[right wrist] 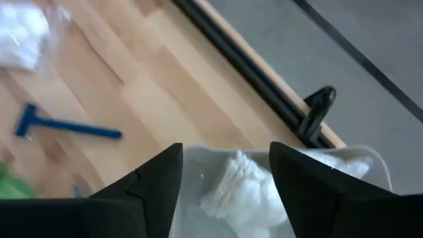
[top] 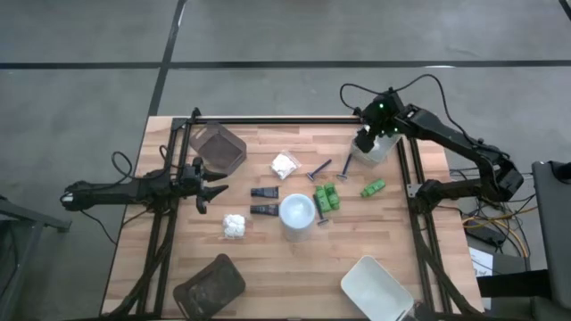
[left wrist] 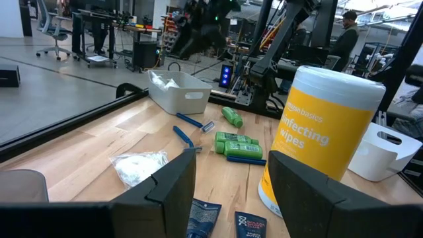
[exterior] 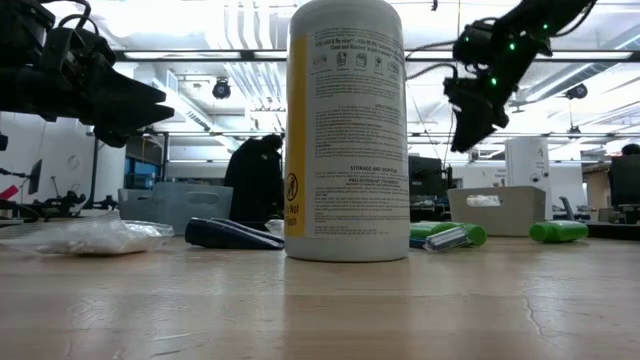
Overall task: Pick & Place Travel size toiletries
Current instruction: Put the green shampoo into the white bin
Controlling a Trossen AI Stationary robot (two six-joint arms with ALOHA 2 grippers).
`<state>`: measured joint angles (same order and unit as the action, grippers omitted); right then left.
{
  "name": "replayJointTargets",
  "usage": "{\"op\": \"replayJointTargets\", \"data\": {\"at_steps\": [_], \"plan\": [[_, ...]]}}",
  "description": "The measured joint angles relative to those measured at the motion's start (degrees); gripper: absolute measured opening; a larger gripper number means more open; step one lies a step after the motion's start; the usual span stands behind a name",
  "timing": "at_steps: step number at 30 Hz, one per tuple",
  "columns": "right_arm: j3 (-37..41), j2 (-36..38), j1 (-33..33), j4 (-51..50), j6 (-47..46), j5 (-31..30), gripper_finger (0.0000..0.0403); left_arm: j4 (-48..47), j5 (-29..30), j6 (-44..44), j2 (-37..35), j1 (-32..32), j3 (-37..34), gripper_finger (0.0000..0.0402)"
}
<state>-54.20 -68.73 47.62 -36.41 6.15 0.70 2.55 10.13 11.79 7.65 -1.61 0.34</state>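
Held a white lumpy packet (right wrist: 241, 182): the pale tray (top: 373, 149) at upper right of the high view, under the right gripper (top: 367, 138), fingers (right wrist: 155, 178) apart above it. Showed nothing visible inside: the brown tray (top: 219, 147) at upper left, another brown tray (top: 210, 283) at lower left, a second pale tray (top: 376, 287) at lower right. Read "amazonbasics" and "wipes" on the yellow bottle (left wrist: 325, 139), mid-table. Lay around it: packets (top: 234, 225), dark tubes (top: 264, 192), green pieces (top: 325, 198), razors (top: 318, 168). Hovered at left edge, left gripper (top: 211, 189), fingers spread. Left bare wood along the bottom centre.
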Motion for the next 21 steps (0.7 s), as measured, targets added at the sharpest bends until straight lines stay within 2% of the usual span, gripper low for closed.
{"op": "replayJointTargets", "data": {"at_steps": [12,19,21], "plan": [[-11.5,0.0,0.0,-7.0,-3.2,0.0,0.0238,0.0,0.0,0.0,0.0,0.0,0.0,0.0195],[-12.7,0.0,-0.1,-8.4,-9.3,0.2,0.0222,0.0,0.0,0.0,0.0,0.0,0.0,0.0195],[-12.2,0.1,-0.1,-8.5,-11.0,1.9,0.0217,0.0,0.0,0.0,0.0,0.0,0.0,0.0195]]}}
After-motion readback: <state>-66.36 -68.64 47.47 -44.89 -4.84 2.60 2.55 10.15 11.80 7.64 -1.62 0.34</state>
